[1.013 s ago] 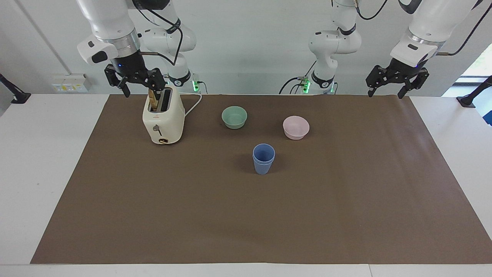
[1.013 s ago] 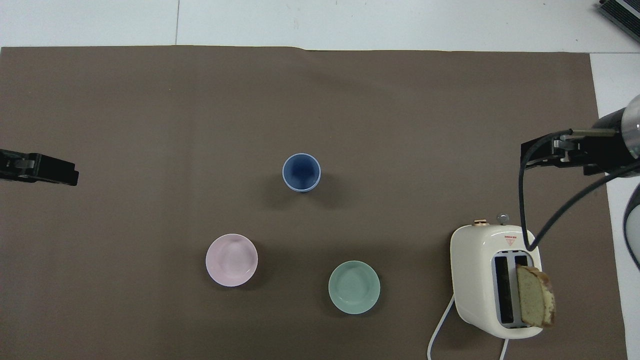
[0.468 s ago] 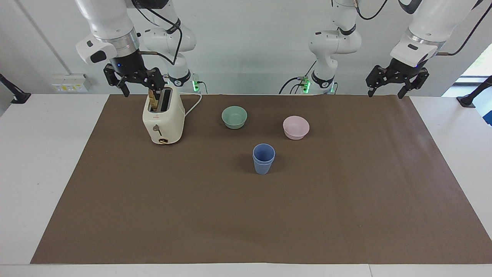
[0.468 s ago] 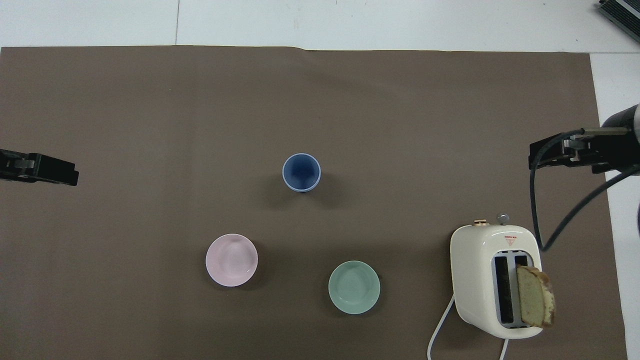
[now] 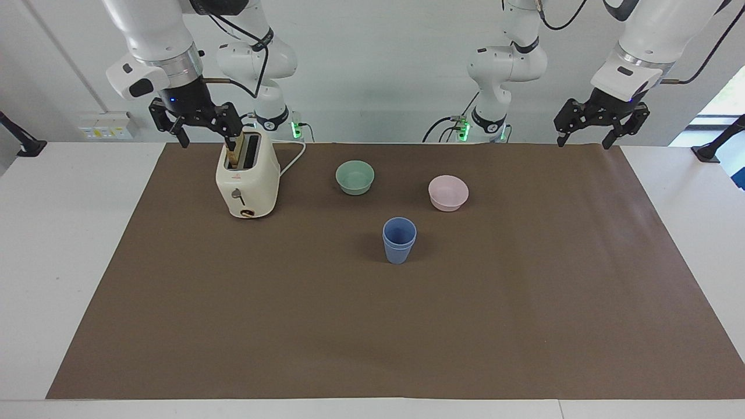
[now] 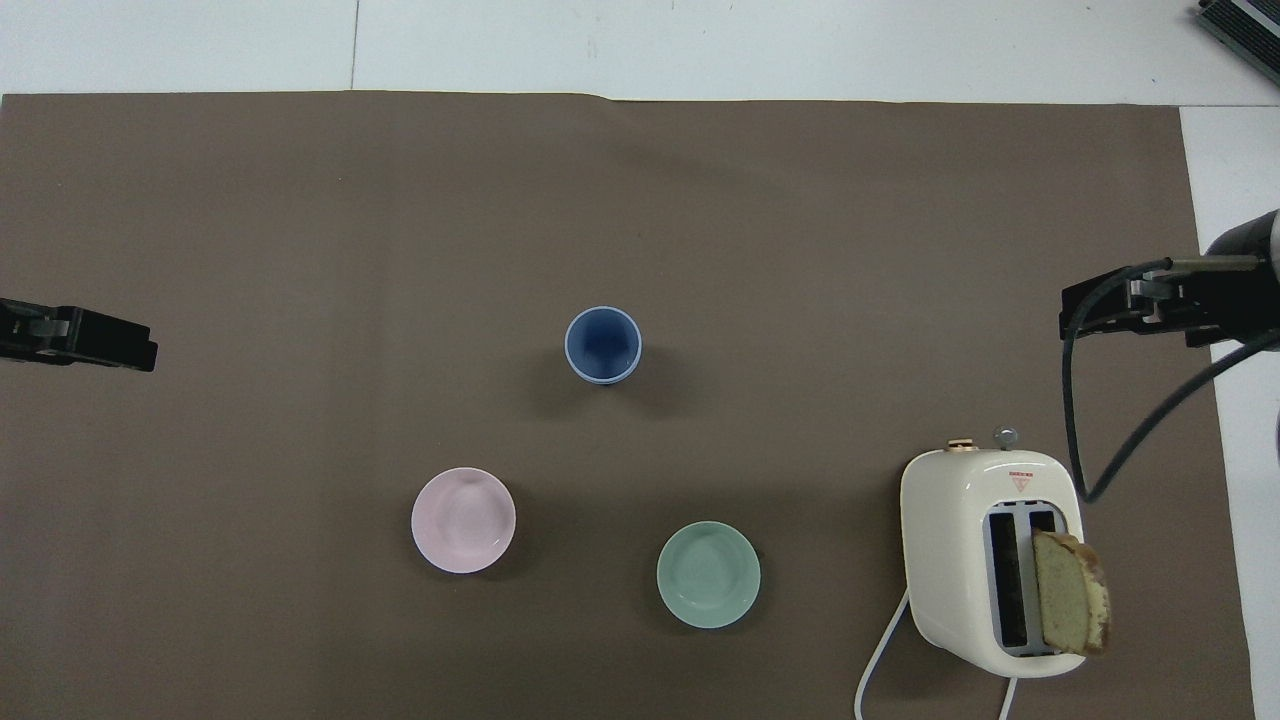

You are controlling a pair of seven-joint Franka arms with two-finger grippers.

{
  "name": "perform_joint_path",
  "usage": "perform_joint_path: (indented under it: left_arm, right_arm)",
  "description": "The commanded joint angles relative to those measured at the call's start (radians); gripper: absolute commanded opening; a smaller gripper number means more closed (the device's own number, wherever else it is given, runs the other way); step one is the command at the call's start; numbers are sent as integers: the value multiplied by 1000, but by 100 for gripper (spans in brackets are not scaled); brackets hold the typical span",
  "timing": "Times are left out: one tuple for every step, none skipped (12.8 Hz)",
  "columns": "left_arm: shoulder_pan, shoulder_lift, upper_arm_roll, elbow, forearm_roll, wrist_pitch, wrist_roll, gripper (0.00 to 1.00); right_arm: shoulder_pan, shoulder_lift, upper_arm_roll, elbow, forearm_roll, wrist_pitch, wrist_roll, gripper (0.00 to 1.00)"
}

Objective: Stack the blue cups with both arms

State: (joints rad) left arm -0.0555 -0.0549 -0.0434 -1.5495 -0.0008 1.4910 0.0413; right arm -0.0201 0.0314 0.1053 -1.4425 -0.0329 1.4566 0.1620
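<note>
- The table (image 5: pixel 58 244) carries a brown mat (image 5: pixel 407 326) that covers nearly all of it, with white margins at both ends and along the edge farthest from the robots
- The part of the mat farther from the robots than the cups lies bare
- A cream toaster (image 5: pixel 247 177) with a slice of bread (image 6: pixel 1072 592) in one slot stands toward the right arm's end
- The right gripper (image 5: pixel 201 122) hangs over the mat's edge beside the toaster, fingers spread, holding nothing
- The left gripper (image 5: pixel 584 127) hangs over the mat's corner at its own end, fingers spread and empty
- A mint-green bowl (image 5: pixel 355 177) and a pale pink bowl (image 5: pixel 448 192) sit nearer the robots than the cups
- The blue cups (image 5: pixel 399 240), matte periwinkle and tapered, stand upright mid-mat, one nested inside the other, two rims showing
</note>
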Motion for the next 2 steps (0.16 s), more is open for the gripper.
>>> perform_joint_path:
  left_arm:
    - [16, -16, -7, -6, -15, -11, 6, 100]
    - [16, -16, -7, -6, -15, -11, 6, 100]
  right_arm:
    - [-17, -13, 10, -16, 7, 1, -21, 100]
    - [-17, -13, 10, -16, 7, -1, -19, 100]
